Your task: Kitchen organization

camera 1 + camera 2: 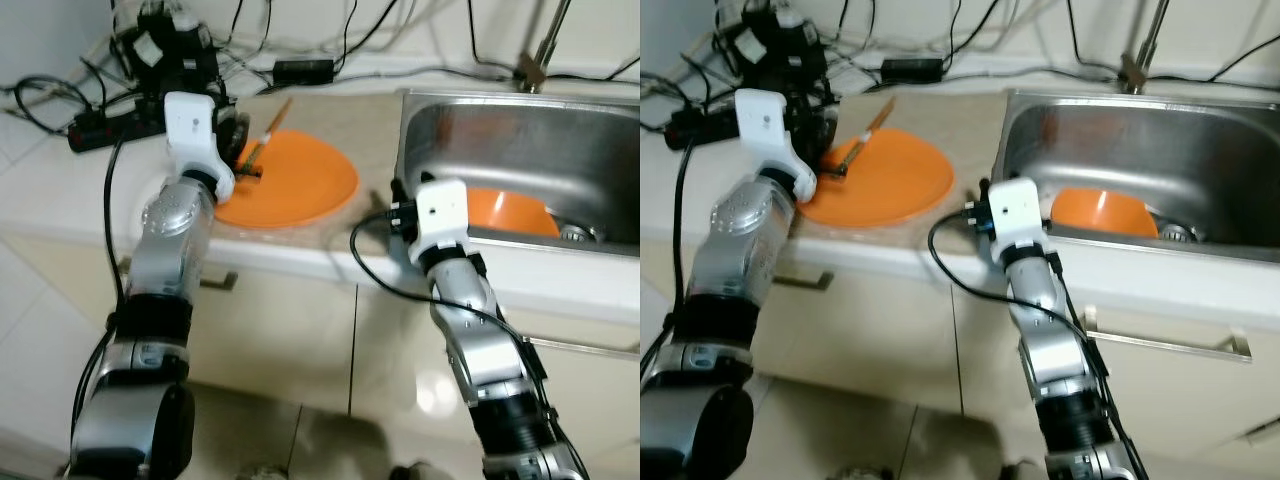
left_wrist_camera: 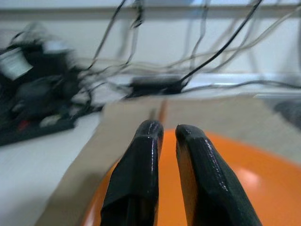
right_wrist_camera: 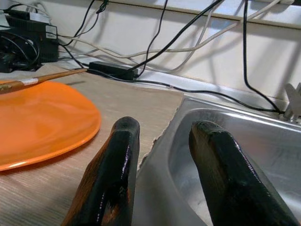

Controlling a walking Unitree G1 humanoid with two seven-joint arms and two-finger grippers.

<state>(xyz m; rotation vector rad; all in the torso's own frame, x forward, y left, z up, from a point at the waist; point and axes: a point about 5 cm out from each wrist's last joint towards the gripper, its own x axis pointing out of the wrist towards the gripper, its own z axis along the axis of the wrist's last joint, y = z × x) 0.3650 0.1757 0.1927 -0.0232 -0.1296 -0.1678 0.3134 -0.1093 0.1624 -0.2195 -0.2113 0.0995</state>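
Left gripper (image 2: 164, 134) nearly pressed together over orange plate (image 1: 300, 180), chopstick (image 1: 262, 135) beside | right gripper (image 3: 162, 136) spread at sink (image 1: 520, 150) rim | orange bowl (image 1: 505, 212) lay inside sink | judged early, plate and chopstick unsorted

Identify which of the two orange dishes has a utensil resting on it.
The flat orange plate on the counter: a wooden-handled utensil lies across its rim. The orange bowl sits down inside the sink.

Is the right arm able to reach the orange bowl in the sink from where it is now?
Probably yes. The right gripper hangs open at the sink's near left rim, and the orange bowl lies just beyond it in the basin with nothing between them. It is already above the rim.
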